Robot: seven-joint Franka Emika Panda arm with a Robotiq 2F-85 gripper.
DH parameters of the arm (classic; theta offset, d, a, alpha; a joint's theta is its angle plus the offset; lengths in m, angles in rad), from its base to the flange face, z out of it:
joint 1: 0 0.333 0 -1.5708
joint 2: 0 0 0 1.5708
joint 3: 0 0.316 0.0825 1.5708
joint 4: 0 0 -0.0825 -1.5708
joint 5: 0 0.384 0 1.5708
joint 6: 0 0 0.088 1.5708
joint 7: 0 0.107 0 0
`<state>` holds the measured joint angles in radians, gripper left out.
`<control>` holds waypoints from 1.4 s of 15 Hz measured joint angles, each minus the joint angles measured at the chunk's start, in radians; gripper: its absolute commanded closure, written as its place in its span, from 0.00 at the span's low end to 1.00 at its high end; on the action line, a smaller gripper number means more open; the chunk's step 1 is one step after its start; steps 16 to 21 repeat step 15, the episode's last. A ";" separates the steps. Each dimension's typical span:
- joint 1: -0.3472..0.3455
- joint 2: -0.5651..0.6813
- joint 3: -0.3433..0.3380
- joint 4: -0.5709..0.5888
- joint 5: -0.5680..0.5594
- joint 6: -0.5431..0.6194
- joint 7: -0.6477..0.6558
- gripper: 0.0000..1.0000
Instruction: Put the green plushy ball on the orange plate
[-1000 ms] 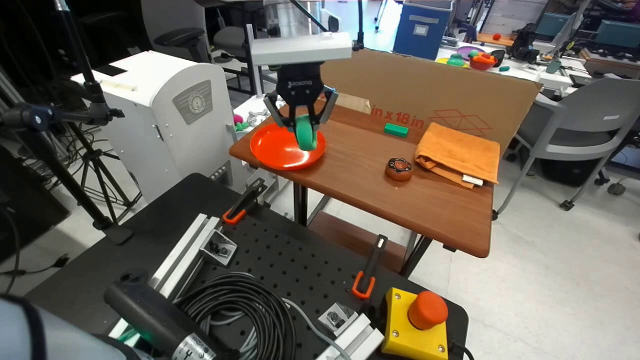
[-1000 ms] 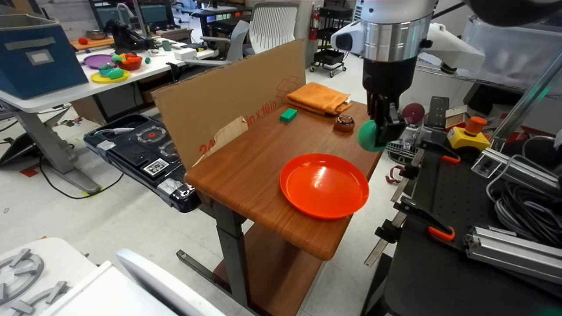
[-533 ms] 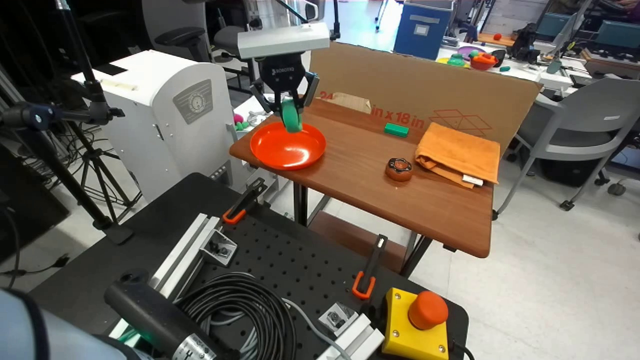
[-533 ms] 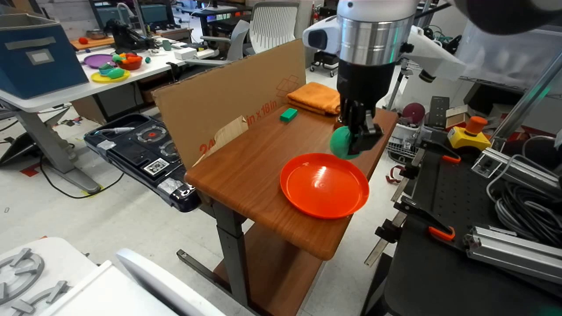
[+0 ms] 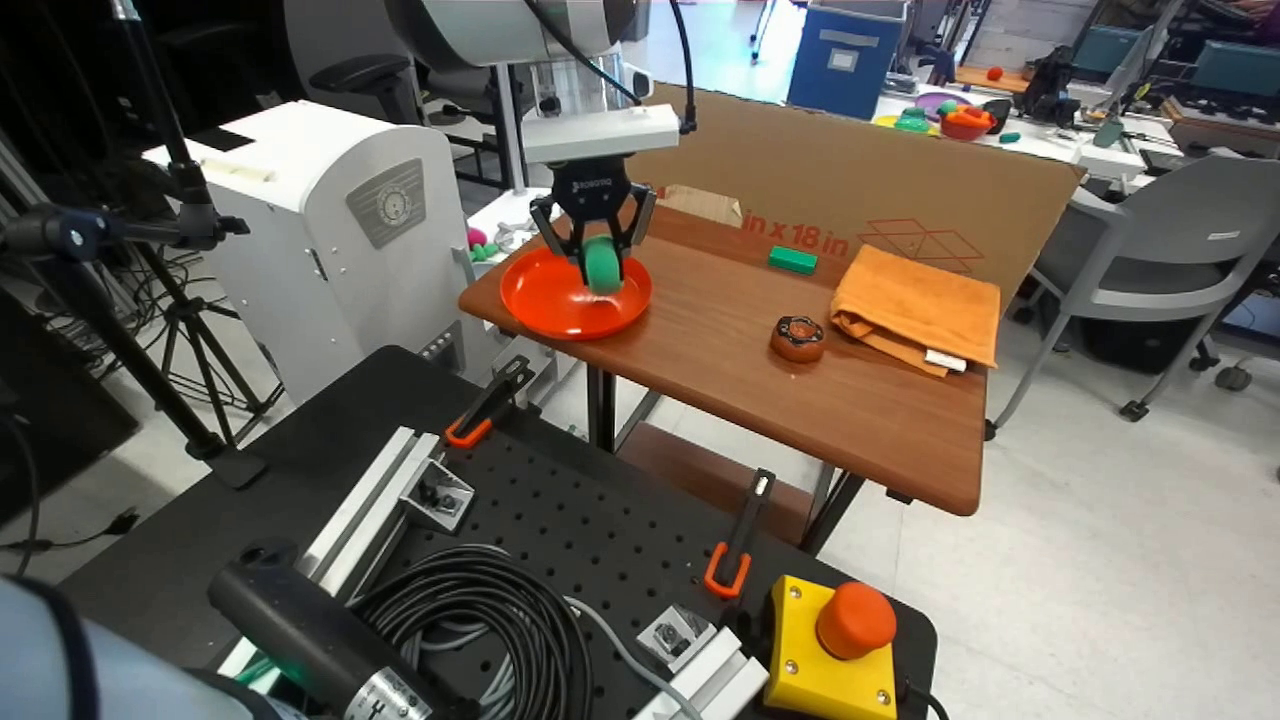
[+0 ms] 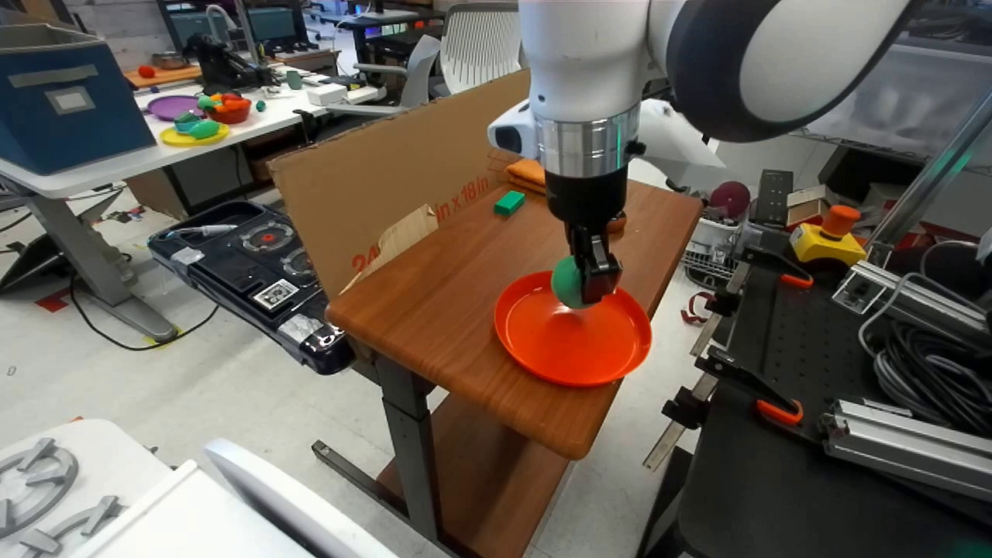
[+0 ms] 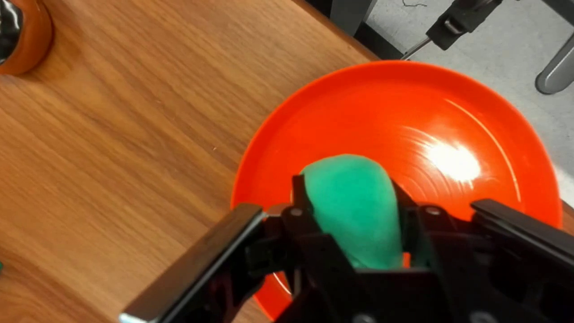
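Observation:
The green plushy ball (image 5: 602,272) is held between the fingertips of my gripper (image 5: 603,262). In the wrist view the ball (image 7: 352,211) is pinched and slightly squashed between two black fingers. The orange plate (image 5: 545,300) lies at one end of the wooden table. In an exterior view the ball (image 6: 568,283) shows over the inner far side of the plate (image 6: 558,341), beside my gripper (image 6: 597,279), which points down. In the wrist view the plate (image 7: 323,107) lies behind and around the ball. I cannot tell whether the ball touches the plate.
On the wooden table (image 5: 700,320) lie a brown round object (image 5: 798,339), a small green block (image 5: 792,260) and a folded orange cloth (image 5: 918,305). A cardboard panel (image 5: 850,180) stands along the table's long edge. The plate sits near the table's end (image 6: 535,418).
My gripper has carried the ball from beside the plate to over it, and lower. In the last half second it has come down toward the plate. The plate has not moved.

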<state>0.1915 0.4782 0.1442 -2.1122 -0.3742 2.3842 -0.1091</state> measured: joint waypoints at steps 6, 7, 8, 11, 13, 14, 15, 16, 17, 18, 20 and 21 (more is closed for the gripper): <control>0.013 0.037 -0.007 0.051 -0.006 -0.057 0.000 0.00; 0.016 0.037 -0.007 0.052 -0.007 -0.061 0.000 0.00; 0.019 0.035 -0.007 0.051 -0.007 -0.072 0.000 0.00; 0.021 0.002 -0.013 0.028 0.002 -0.124 0.047 0.00; 0.019 -0.009 -0.015 0.019 0.003 -0.126 0.049 0.00; 0.021 -0.005 -0.015 0.021 0.003 -0.126 0.049 0.00; 0.023 -0.003 -0.015 0.022 0.003 -0.125 0.049 0.00; 0.023 -0.003 -0.015 0.022 0.003 -0.125 0.049 0.00; 0.023 -0.003 -0.015 0.022 0.003 -0.125 0.049 0.00; 0.023 -0.003 -0.015 0.022 0.003 -0.125 0.049 0.00; 0.023 -0.003 -0.015 0.022 0.003 -0.125 0.049 0.00; 0.023 -0.003 -0.015 0.022 0.003 -0.125 0.049 0.00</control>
